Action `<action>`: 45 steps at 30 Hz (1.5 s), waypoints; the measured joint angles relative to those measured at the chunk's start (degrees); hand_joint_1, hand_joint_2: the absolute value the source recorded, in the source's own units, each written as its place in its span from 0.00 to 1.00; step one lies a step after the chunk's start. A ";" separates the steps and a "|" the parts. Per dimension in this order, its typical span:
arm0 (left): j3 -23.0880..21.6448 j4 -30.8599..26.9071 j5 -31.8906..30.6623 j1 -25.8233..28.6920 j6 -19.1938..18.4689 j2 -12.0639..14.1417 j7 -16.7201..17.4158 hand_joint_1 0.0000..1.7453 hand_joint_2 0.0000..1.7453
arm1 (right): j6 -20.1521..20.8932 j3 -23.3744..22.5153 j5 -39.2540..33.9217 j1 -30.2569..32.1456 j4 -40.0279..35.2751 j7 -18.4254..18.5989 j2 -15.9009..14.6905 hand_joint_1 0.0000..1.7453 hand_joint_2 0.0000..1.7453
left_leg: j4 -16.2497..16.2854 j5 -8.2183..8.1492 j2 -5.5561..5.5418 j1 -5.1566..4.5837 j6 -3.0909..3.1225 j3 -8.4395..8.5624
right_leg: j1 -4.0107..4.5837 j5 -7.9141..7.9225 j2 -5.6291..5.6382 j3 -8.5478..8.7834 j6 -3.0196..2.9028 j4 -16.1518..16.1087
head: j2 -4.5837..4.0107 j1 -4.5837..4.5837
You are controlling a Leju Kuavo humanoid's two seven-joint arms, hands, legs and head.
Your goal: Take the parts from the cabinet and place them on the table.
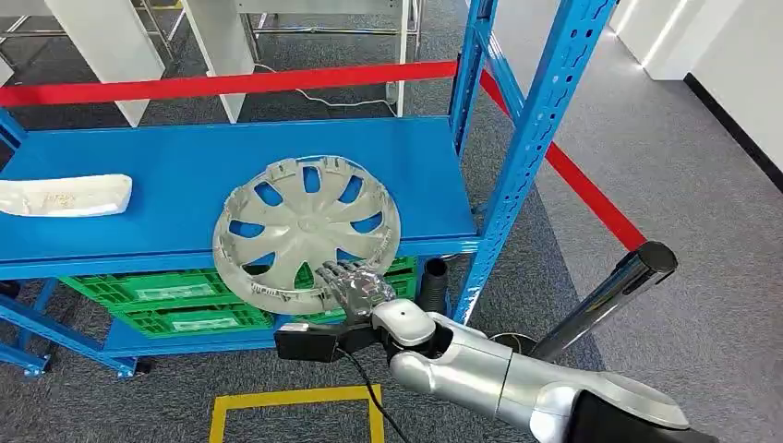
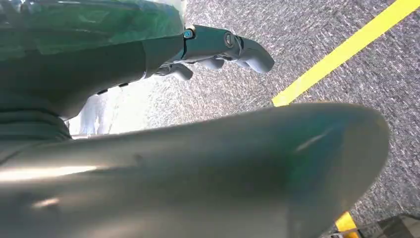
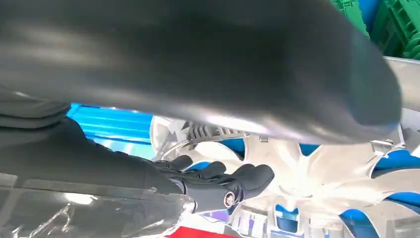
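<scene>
Right hand [image 1: 355,286]: fingers laid on the near lower rim of the wheel cover [image 1: 305,231], resting open at the edge. In the right wrist view the dark fingers [image 3: 223,178] curl against the spoked face of the cover, in contact with it. I judge this contact with the rim, not a hold, though how far the thumb wraps behind cannot be confirmed.

Left hand [image 2: 218,49]: hangs over the grey carpet beside a yellow floor line [image 2: 346,49], fingers loosely curled, holding nothing.

Step in hand, by judgement: getting a grasp on the wheel cover's rim. To do it well, the grip should close firmly on the rim before the cover is drawn straight toward the robot, kept clear of the blue upright [image 1: 517,157] to its right, since a thin rim hold on a wide disc is liable to pivot.

Position of the part: the wheel cover overhangs the front edge of the blue shelf [image 1: 185,175], tilted, its lower rim at the hand. A pale flat part [image 1: 65,196] lies on the same shelf, well apart to the left. Green crates [image 1: 175,300] sit on the level below.
</scene>
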 joint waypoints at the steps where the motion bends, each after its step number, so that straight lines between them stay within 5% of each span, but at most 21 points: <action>1: 0.00 0.00 0.00 0.00 0.00 0.00 0.00 0.00 0.00 | 0.00 0.00 0.00 0.00 0.00 0.00 0.00 0.00 0.00 | 0.00 0.00 0.00 0.00 0.00 0.00 | 0.00 0.00 0.00 0.00 0.00 0.00 | 0.00 -0.02; 45: 0.00 0.00 0.00 0.00 0.00 0.00 0.00 0.00 0.00 | 0.00 0.00 0.00 0.00 0.00 0.00 0.00 0.00 0.00 | -0.04 -0.01 0.00 0.00 -0.02 0.01 | 0.00 -0.04 0.00 -0.03 -0.06 0.01 | 0.00 0.00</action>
